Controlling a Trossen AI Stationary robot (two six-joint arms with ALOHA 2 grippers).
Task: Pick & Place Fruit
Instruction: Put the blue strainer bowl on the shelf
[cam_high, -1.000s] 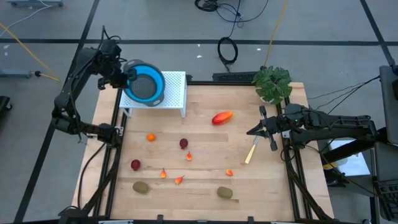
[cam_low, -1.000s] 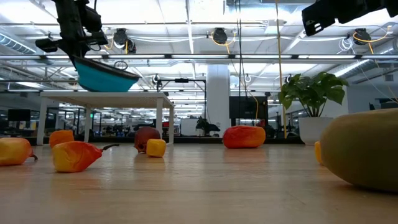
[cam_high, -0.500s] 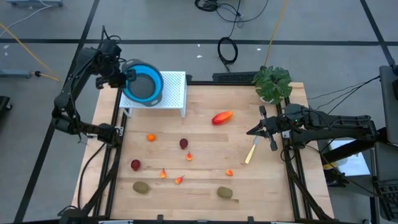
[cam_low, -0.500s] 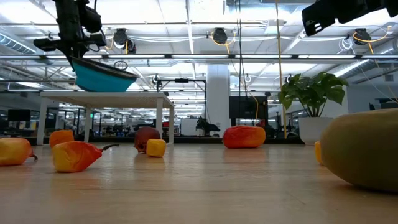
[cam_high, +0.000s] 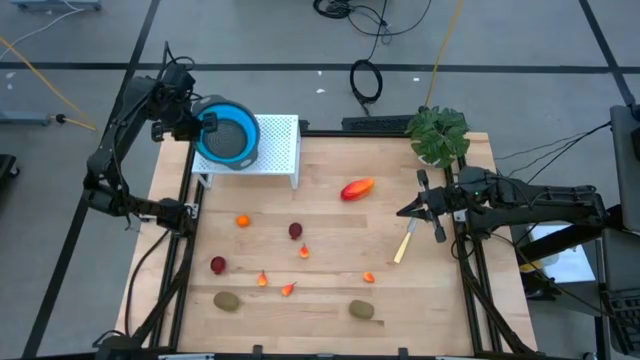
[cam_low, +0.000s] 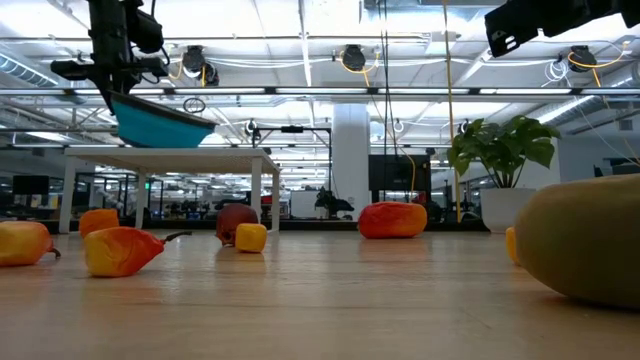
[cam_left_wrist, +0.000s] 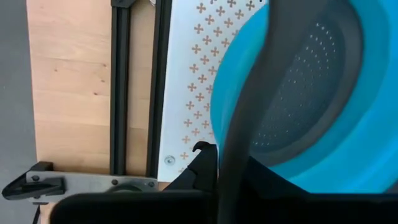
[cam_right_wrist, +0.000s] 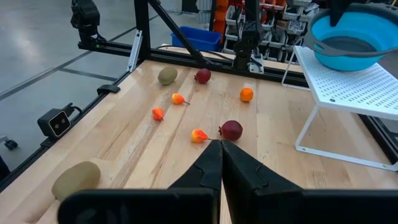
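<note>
Jaws of the left gripper (cam_high: 200, 124) are starting to open at the colander (cam_high: 228, 136) rim after shifting it leftward over the rack (cam_high: 285, 150); fruit (cam_high: 356, 188) untouched, right gripper (cam_high: 412, 211) clenched.

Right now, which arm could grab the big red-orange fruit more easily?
Probably the right. The right gripper hangs empty, jaws shut, near the red-orange fruit. The left gripper is busy with the blue colander above the white rack.

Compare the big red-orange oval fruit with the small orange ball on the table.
The red-orange oval fruit is larger and elongated; the small orange ball is round and much smaller. The oval lies toward the right arm's side near the table's far half; the ball lies on the left, near the white perforated stand. Both rest loose on the wooden table, untouched by any gripper.
</note>
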